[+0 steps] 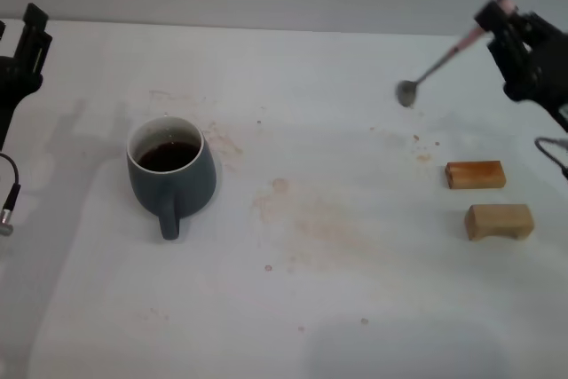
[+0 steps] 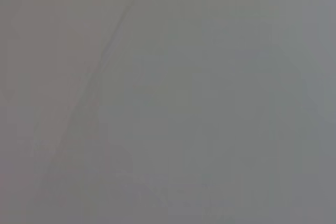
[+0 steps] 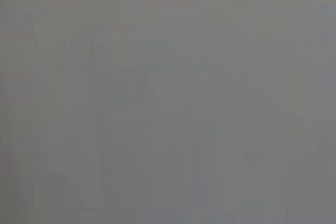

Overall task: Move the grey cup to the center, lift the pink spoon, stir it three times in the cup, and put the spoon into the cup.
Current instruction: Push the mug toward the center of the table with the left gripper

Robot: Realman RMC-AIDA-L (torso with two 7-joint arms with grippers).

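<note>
Surface: white stained table [image 1: 293, 308] under a plain grey wall.
Landmark: grey cup [image 1: 172, 177], dark liquid inside, handle toward the robot.
Right gripper [image 1: 504, 28]: closed on the pink spoon [image 1: 441, 60], high and far right of the cup, bowl tilted down.
Left gripper [image 1: 31, 42]: left of the cup, fingers not readable.
Blocks: two wooden blocks [image 1: 487, 194] right of the cup.
Risk: thin handle may slip or swivel on the long way; a low approach may knock the rim and spill.
</note>
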